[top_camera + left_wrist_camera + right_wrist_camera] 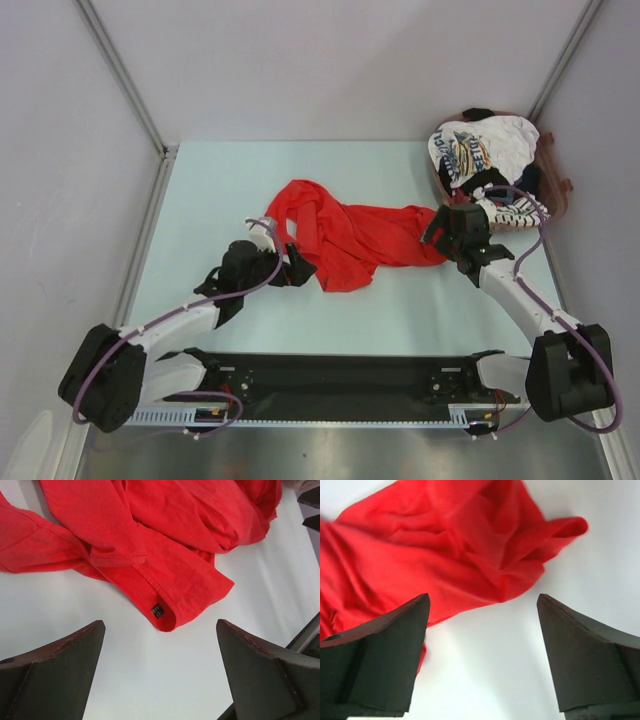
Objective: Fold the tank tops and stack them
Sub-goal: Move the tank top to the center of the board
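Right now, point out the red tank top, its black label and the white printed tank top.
red tank top (pixel 350 240): top external view, middle of the cloth.
black label (pixel 157 611): left wrist view, tag centre at the hem.
white printed tank top (pixel 505 140): top external view, white cloth beside print.

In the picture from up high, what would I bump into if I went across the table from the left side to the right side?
left gripper -> red tank top -> right gripper -> pile of other tank tops
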### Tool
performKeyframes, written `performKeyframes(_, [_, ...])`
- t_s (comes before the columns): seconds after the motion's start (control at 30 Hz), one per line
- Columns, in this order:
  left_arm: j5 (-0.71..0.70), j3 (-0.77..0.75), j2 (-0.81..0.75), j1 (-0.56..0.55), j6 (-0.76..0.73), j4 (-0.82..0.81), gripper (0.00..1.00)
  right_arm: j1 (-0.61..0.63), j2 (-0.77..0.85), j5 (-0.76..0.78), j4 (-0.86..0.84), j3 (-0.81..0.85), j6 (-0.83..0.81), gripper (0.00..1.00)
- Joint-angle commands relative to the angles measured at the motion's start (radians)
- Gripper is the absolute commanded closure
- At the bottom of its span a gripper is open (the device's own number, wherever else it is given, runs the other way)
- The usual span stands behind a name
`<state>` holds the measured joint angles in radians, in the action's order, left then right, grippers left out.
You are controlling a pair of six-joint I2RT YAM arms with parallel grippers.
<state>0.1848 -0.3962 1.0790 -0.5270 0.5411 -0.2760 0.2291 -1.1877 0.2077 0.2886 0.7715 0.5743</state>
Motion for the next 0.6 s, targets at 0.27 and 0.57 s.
performKeyframes(0.27, [-0.039,-0.161,0.229,-0.062,0.062,0.014,0.0,-0.079,-0.301,0.024,-0.248,-0.041,0.212,0.12])
performKeyframes(0.57, [-0.084,-0.282,0.378,-0.087,0.072,0.09,0.0,-0.067,-0.34,0.056,-0.307,-0.017,0.199,1.0])
